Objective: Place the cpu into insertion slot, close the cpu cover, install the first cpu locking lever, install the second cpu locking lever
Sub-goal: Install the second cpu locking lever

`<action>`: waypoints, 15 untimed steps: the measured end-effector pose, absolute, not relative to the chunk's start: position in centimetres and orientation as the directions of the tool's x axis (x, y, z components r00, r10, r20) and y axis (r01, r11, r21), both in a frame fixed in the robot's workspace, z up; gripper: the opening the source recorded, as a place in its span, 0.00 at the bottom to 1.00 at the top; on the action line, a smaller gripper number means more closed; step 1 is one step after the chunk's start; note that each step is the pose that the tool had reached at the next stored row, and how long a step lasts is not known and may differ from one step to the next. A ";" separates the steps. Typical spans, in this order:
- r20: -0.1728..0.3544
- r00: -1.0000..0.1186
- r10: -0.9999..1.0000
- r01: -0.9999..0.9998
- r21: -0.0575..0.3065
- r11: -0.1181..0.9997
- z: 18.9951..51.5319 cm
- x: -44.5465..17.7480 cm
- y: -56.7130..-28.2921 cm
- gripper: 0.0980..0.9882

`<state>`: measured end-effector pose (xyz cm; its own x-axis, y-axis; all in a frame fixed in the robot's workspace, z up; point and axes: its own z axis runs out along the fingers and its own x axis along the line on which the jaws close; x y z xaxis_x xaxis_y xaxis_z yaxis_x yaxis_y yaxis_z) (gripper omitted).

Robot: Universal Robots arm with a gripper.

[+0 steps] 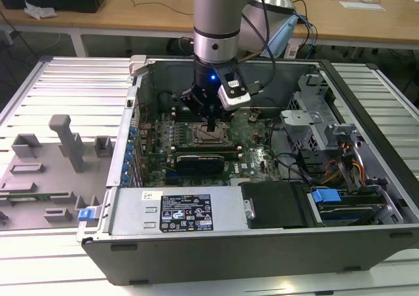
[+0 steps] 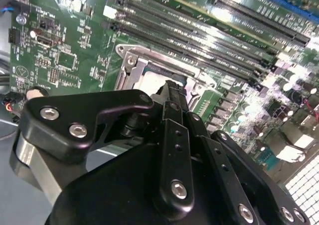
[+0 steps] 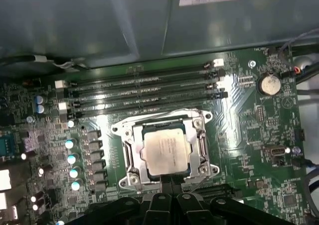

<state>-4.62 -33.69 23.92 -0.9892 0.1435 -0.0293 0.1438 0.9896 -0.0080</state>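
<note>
One chip seated, hand poised just over the socket.

In the exterior view the hand hangs inside the open computer case right above the socket — lined up for work there. The second wrist view shows its fingers drawn together, holding nothing. In the first wrist view the chip lies flat in its socket with the cover down around it.

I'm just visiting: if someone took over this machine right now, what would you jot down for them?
Gripper: fingers together at the socket's edge, holding nothing that shows.
Cpu: already lying in the slot on the motherboard.
Cover: looks closed around the cpu.
Levers: can't tell whether they're latched.
Left: check both levers.
</note>
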 end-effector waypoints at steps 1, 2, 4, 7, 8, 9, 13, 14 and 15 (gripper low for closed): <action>-0.029 -0.989 0.144 0.144 -0.008 0.990 23.9 -4.6 -33.7 0.01; -0.029 -0.989 0.144 0.144 -0.008 0.990 24.0 -4.6 -33.7 0.01; -0.029 -0.989 0.144 0.144 -0.008 0.990 24.3 -4.6 -33.7 0.01; -0.029 -0.990 0.141 0.142 -0.008 0.990 24.8 -4.6 -33.7 0.01; -0.029 -0.990 0.141 0.141 -0.008 0.990 24.8 -4.6 -33.8 0.01; -0.029 -0.990 0.140 0.140 -0.008 0.990 24.8 -4.6 -33.9 0.01; -0.029 -0.990 0.135 0.135 -0.008 0.991 24.8 -4.6 -34.7 0.01; -0.029 -0.991 0.134 0.134 -0.008 0.991 24.8 -4.6 -35.0 0.01; -0.029 -0.991 0.132 0.133 -0.008 0.991 24.8 -4.6 -35.2 0.01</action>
